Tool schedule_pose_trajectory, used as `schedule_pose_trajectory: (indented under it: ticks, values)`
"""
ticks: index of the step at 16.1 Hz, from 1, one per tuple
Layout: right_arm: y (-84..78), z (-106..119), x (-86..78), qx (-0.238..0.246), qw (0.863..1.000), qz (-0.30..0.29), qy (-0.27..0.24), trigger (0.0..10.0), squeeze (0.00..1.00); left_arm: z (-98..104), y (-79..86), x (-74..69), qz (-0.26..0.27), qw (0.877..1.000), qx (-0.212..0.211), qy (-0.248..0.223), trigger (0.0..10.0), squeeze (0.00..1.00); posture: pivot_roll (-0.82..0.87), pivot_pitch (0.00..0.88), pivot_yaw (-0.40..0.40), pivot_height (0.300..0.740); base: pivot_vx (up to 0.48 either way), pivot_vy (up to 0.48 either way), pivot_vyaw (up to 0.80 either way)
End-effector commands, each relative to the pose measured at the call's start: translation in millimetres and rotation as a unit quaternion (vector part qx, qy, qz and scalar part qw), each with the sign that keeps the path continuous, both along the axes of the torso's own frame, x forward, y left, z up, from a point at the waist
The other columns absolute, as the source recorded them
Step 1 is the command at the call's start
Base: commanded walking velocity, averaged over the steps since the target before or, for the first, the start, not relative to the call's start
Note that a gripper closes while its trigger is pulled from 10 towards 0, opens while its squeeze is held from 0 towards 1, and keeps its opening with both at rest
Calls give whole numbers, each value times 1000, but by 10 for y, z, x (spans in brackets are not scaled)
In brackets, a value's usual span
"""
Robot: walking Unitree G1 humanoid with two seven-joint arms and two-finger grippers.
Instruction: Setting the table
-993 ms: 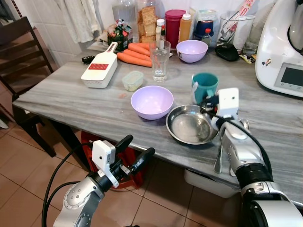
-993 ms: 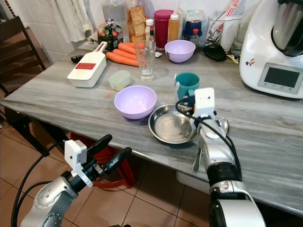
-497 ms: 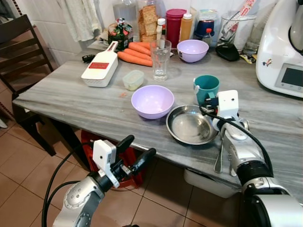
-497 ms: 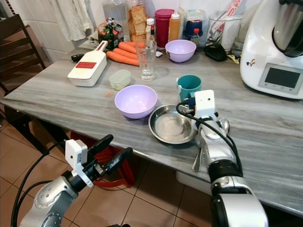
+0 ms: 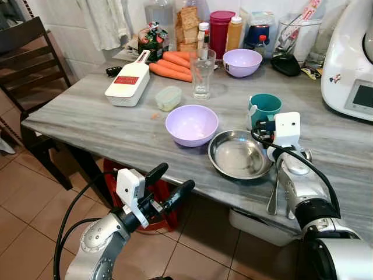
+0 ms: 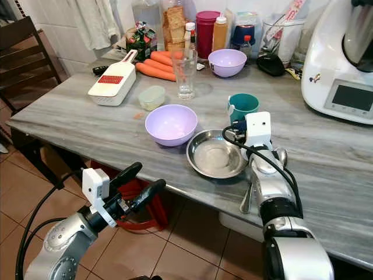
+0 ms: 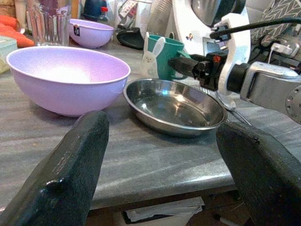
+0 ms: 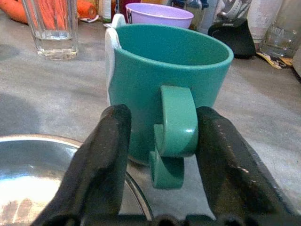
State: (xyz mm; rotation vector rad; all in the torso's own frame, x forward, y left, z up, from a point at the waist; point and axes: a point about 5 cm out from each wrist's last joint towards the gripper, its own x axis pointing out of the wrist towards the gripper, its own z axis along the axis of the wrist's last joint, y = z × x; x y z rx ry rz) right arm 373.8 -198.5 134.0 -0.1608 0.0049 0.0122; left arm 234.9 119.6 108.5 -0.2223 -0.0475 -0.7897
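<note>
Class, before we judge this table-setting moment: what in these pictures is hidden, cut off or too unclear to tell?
- Cutlery on the table: mostly covered by the right arm in the eye views.
- Right gripper: fingers flank the teal mug's handle, but contact cannot be told.
- White appliance: cut by the edge of the eye views.
- Bottle and jar labels along the wall: too small to read.
</note>
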Motion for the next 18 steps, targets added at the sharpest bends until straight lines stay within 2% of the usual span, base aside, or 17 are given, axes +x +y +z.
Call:
schedule_pose_trajectory:
  ticks: [1,3,4,6,10,12,13,14,17,18]
  values:
    - [45,143,51,3,1000,6,-29,10000,1000,-14,11,15,-5,1000,10,2,10000,0,1,43,81,740,0,0,0]
    - [91,237,50,4,998,12,-56,10000,1000,-8,8,29,-4,1000,9,-1,10000,0,2,42,80,740,0,0,0]
    - [107,337,25,12,996,10,-90,10000,1000,-12,-4,37,-6,1000,6,1,10000,0,5,33,75,740,0,0,0]
    - [117,384,-21,17,993,9,-114,10000,1000,-19,-18,38,-12,1000,2,3,10000,0,4,30,75,740,0,0,0]
    - [137,329,-337,22,988,19,-150,10000,1000,-25,-10,76,-1,1000,5,-3,10000,0,-4,9,88,740,0,0,0]
    - [141,292,-424,23,987,21,-155,10000,1000,-15,60,171,38,999,12,-13,10000,0,-9,5,92,740,0,0,0]
    - [156,240,-533,16,987,34,-155,10000,1000,-23,141,258,89,996,7,-9,10000,0,-14,0,101,740,0,0,0]
    - [151,217,-569,12,987,35,-154,10000,1000,-26,161,276,101,995,4,-7,10000,0,-14,0,101,740,0,0,0]
    - [45,78,-863,10,991,22,-130,10000,1000,-57,268,364,178,983,38,-12,10000,0,-28,0,115,740,0,0,0]
    - [43,63,-901,6,992,26,-126,10000,0,-58,279,368,186,982,36,-14,10000,0,-28,0,116,740,0,0,0]
